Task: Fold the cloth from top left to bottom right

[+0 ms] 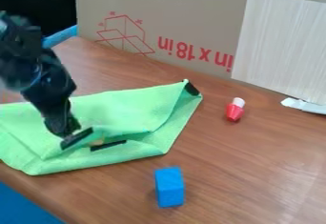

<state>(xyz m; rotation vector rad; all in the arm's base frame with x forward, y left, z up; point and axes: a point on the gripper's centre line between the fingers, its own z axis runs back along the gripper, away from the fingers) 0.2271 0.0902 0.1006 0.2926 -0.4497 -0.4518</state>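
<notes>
Blue stuff (pixel 24 206) is closest to you, at the bottom left, past the edge of the table (pixel 248 175). A blue block (pixel 170 187) is near too, just below the green cloth (pixel 130 108). The cloth is spread on the table's left side, with wrinkles and some folded bits. Your claw (pixel 93 142) is low over its front part, and its two fingers are apart. I can't tell if it is touching the cloth. The fold looks partly made to me, so go gently. Try to pinch just the top layer, or the bottom one may slide along. Lift it a little, take it slowly toward the bottom right, and lay it flat. Then let go wide and go straight up, so you don't drag the fold back.
</notes>
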